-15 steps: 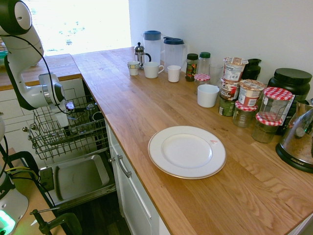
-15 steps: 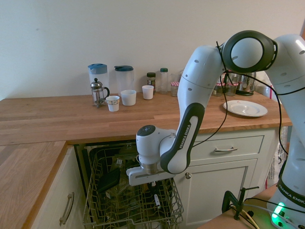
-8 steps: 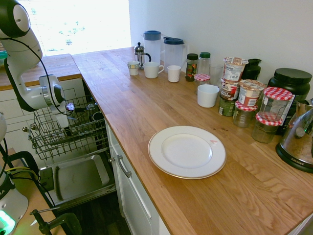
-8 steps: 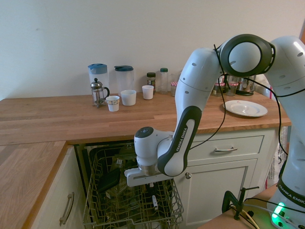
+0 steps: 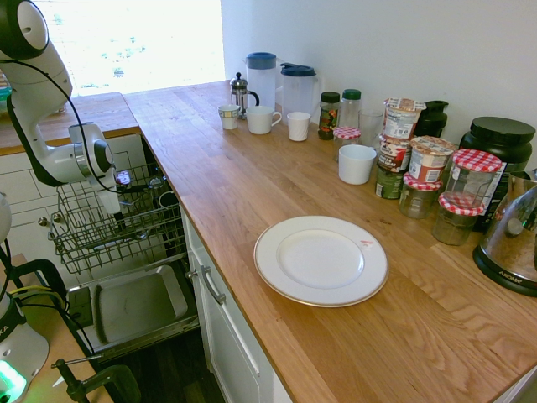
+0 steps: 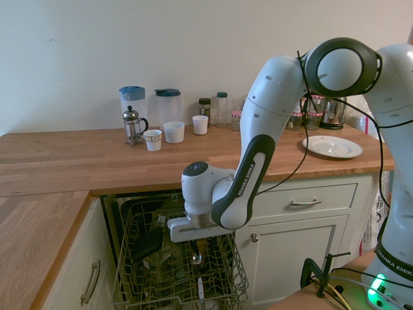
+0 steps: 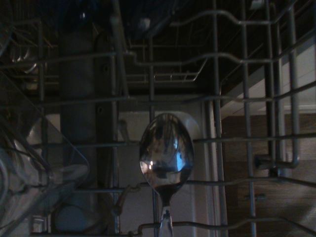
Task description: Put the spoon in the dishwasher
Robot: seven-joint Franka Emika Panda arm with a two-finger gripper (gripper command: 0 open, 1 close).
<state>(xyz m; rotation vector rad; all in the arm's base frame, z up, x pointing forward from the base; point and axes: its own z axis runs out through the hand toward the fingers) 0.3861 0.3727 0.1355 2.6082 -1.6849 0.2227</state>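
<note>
Whether my jaws are open or closed I cannot tell. My gripper (image 6: 195, 241) hangs pointing down over the built-in dishwasher (image 5: 134, 306), its grey steel door panel lying open and its dark grey wire-grid rack (image 6: 129, 258) pulled out. "FRANKA EMIKA" runs along my white arm (image 6: 248, 184). The slim shiny silver spoon (image 7: 166, 153) shows among the rack wires, its oval bowl mirror-bright with bluish reflections.

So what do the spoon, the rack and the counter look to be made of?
Spoon: polished metal, probably steel; its bowl mirrors the surroundings. Rack: thin wire grid, dark grey, likely coated metal. Counter: wood, with warm brown planks and visible grain, faintly glossy.
</note>
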